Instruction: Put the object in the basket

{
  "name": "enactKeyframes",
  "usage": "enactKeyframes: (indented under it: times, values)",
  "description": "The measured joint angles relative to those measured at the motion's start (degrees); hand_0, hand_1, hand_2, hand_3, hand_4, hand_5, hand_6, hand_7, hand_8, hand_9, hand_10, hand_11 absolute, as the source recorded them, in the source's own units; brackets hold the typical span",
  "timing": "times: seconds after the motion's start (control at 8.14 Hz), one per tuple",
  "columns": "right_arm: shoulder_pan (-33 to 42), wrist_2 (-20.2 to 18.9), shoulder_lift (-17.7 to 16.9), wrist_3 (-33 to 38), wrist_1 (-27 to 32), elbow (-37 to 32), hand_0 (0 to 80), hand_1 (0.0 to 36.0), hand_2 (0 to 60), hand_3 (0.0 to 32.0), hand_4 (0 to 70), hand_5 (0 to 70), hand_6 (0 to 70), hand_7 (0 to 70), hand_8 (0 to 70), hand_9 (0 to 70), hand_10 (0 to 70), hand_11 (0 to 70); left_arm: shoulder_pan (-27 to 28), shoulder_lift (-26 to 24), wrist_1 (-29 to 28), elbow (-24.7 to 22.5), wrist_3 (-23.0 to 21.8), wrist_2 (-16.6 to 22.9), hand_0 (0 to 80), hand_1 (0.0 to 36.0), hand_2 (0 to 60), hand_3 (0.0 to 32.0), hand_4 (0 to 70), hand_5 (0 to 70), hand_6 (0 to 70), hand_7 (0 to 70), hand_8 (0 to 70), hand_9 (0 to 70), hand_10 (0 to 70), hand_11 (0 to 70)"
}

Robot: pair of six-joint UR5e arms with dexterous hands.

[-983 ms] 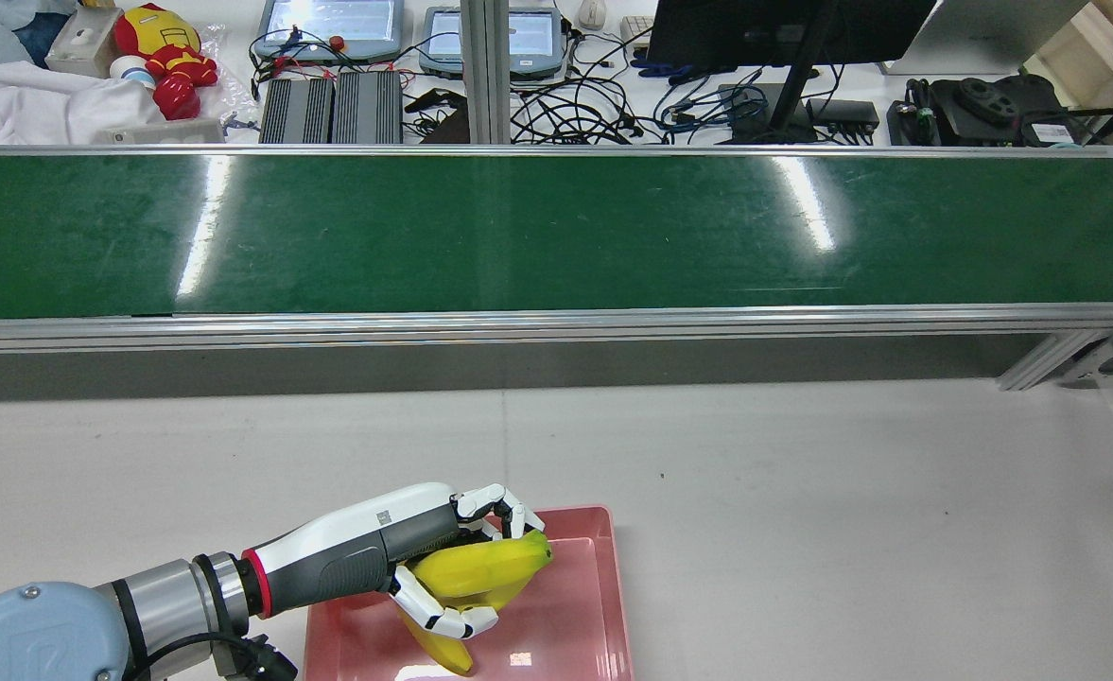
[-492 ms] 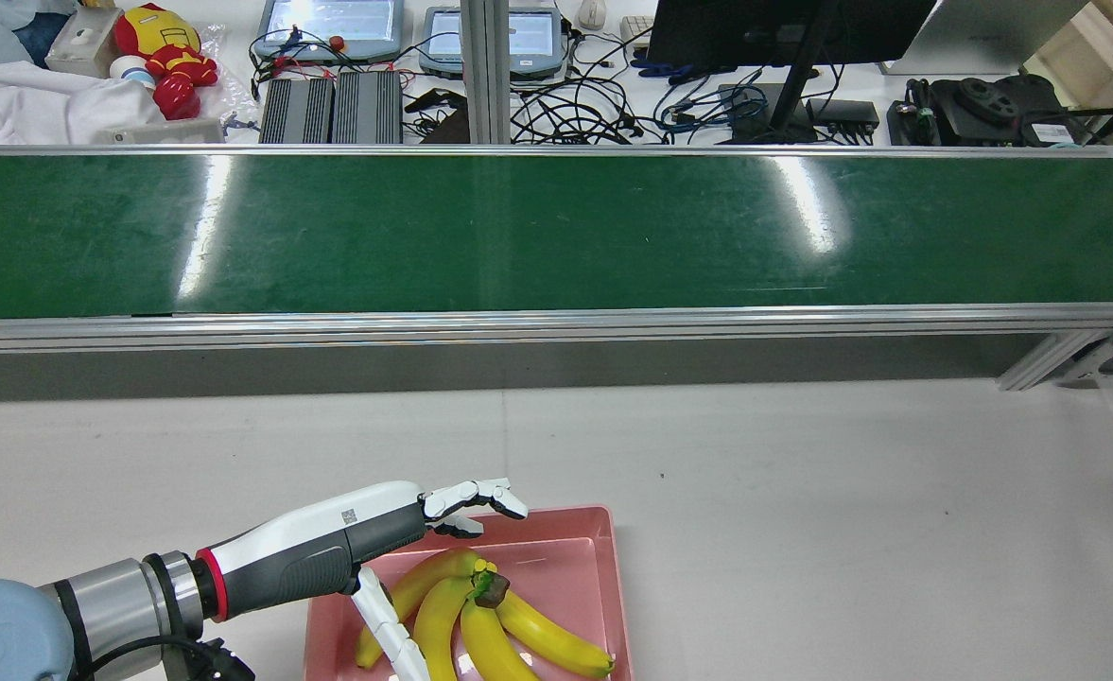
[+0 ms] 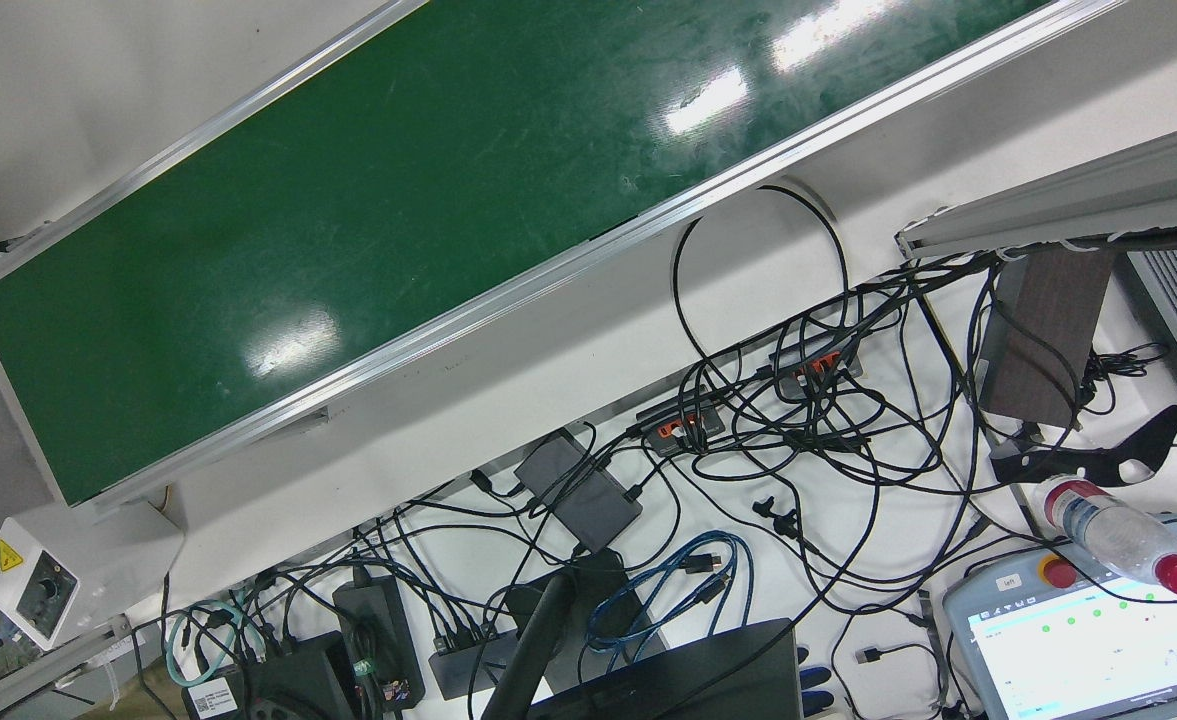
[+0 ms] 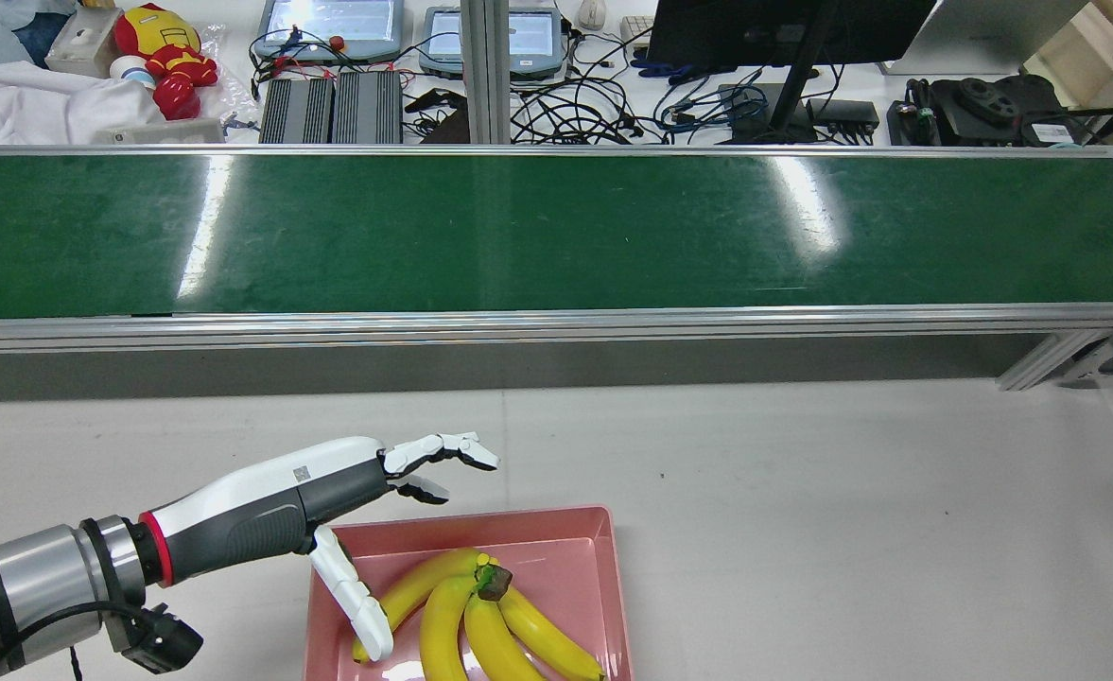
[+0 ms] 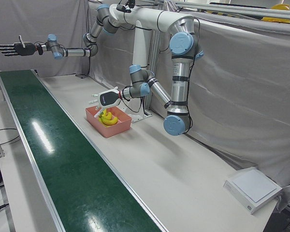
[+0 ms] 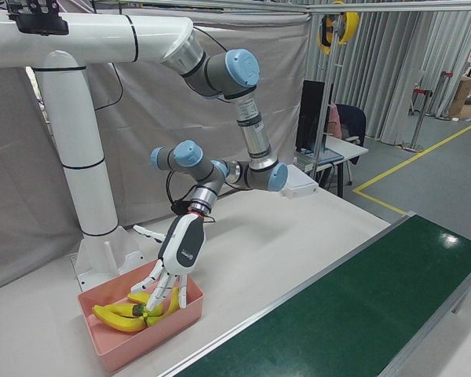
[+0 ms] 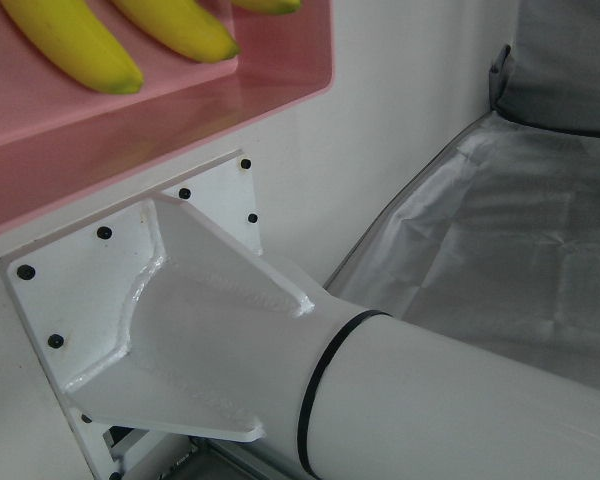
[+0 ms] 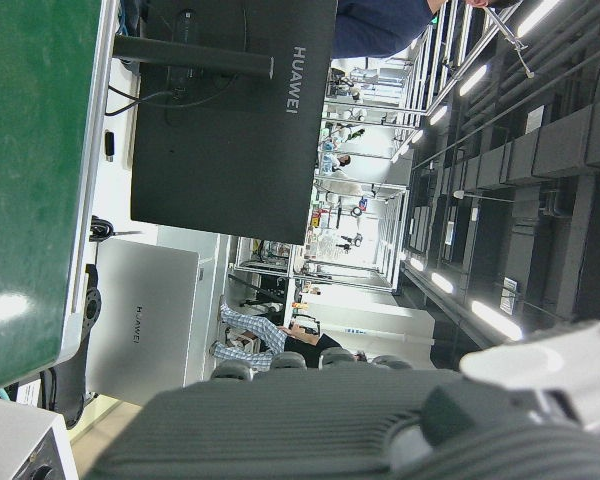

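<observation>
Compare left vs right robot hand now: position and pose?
Position: the left robot hand hangs low at the pink basket, right by the bananas. The right robot hand is stretched far out and high, near the far end of the green conveyor.
Pose: the left robot hand slants down toward the basket, while the right robot hand is held roughly level.
Shared: both are open, with fingers spread, and hold nothing.

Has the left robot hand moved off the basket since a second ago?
No. The left robot hand let go of the bananas and pulled up and back a little, open, still over the pink basket.
</observation>
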Motion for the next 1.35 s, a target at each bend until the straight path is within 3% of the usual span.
enactKeyframes:
  times: [0.12,0.37,0.49,0.61,0.74,0.86,0.98,1.23,1.35]
  values:
    - [0.00,0.00,0.00,0.00,0.03,-0.01,0.0,0.0,0.0,0.0,0.0,0.0,0.0,0.0,0.0,0.0,0.0,0.0,-2.14,0.11,1.15,-2.43,0.00,0.00,39.4,6.5,15.8,9.2,0.0,44.9,4.2,15.2,19.3,22.3,13.1,19.4]
    - [0.00,0.00,0.00,0.00,0.04,0.00,0.0,0.0,0.0,0.0,0.0,0.0,0.0,0.0,0.0,0.0,0.0,0.0,-5.28,0.33,2.18,-7.11,-0.16,-0.05,29.2,4.5,18.7,6.6,0.0,47.5,5.0,17.3,20.3,24.3,14.9,21.8]
    - [0.00,0.00,0.00,0.00,0.07,0.01,0.0,0.0,0.0,0.0,0.0,0.0,0.0,0.0,0.0,0.0,0.0,0.0,-6.80,0.34,2.32,-8.66,-0.33,-0.07,25.8,3.4,18.7,2.0,0.1,53.0,6.8,20.6,22.6,27.8,16.7,24.2]
    - [0.00,0.00,0.00,0.00,0.08,0.02,0.0,0.0,0.0,0.0,0.0,0.0,0.0,0.0,0.0,0.0,0.0,0.0,-8.81,0.34,2.17,-9.68,-0.49,-0.15,27.8,3.1,17.8,0.0,2.0,60.8,8.5,23.1,25.0,30.7,18.3,26.5]
    - [0.00,0.00,0.02,0.00,0.06,0.02,0.0,0.0,0.0,0.0,0.0,0.0,0.0,0.0,0.0,0.0,0.0,0.0,-10.75,0.36,1.46,-10.21,-1.18,-0.37,29.7,3.3,19.6,0.0,3.8,70.0,12.2,30.3,28.7,37.1,22.4,32.5]
    - [-0.01,0.00,0.02,0.00,0.03,0.02,0.0,0.0,0.0,0.0,0.0,0.0,0.0,0.0,0.0,0.0,0.0,0.0,-12.25,0.64,0.17,-10.45,-2.58,-0.65,28.7,2.1,18.1,0.0,3.6,70.0,16.0,38.0,33.2,43.2,26.7,38.6]
    - [-0.01,0.00,0.02,0.00,0.04,0.02,0.0,0.0,0.0,0.0,0.0,0.0,0.0,0.0,0.0,0.0,0.0,0.0,-13.42,1.54,-1.76,-10.54,-4.19,-0.89,30.2,1.6,16.7,0.0,4.8,70.0,17.2,40.1,34.8,45.3,28.0,40.5]
    - [-0.01,0.00,0.01,0.00,0.02,0.02,0.0,0.0,0.0,0.0,0.0,0.0,0.0,0.0,0.0,0.0,0.0,0.0,-15.90,5.49,-6.02,-10.66,-8.44,-1.47,29.0,1.4,15.5,0.0,4.7,70.0,14.5,34.3,31.7,40.7,26.0,37.6]
    - [0.02,0.00,0.00,0.00,0.04,0.02,0.0,0.0,0.0,0.0,0.0,0.0,0.0,0.0,0.0,0.0,0.0,0.0,-17.03,7.09,-7.30,-10.72,-10.29,-1.89,27.0,1.1,13.8,0.0,3.8,63.3,10.9,26.9,27.6,33.7,22.4,32.4]
